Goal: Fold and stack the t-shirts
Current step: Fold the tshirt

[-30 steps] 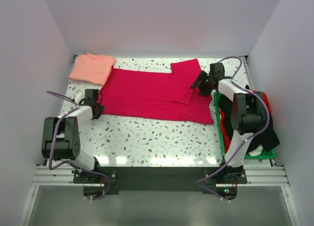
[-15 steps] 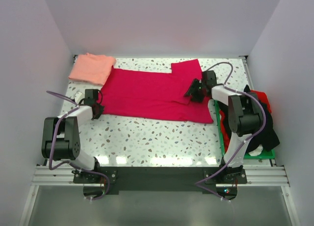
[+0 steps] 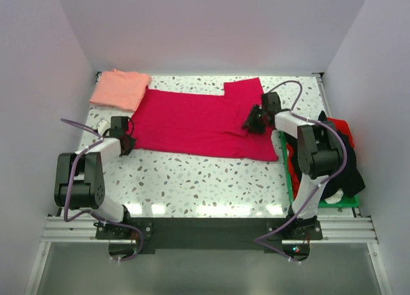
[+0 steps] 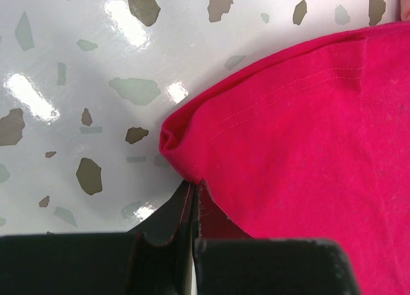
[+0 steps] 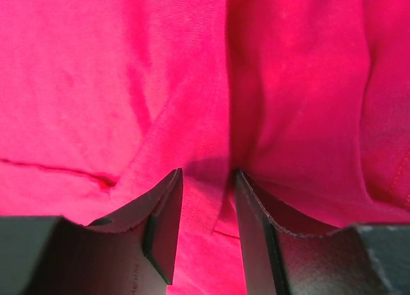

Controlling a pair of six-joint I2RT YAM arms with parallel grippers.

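1. Speckled table: we list a red shirt spread flat, long axis left to right, and a folded pink shirt just beside its far-left corner.
2. Left gripper: fingers pressed together, pinching the red shirt's near-left hem corner.
3. Right gripper: fingers part-spread, astride a cloth ridge at the shirt's right end.
4. We judge each arm nearest its own end.
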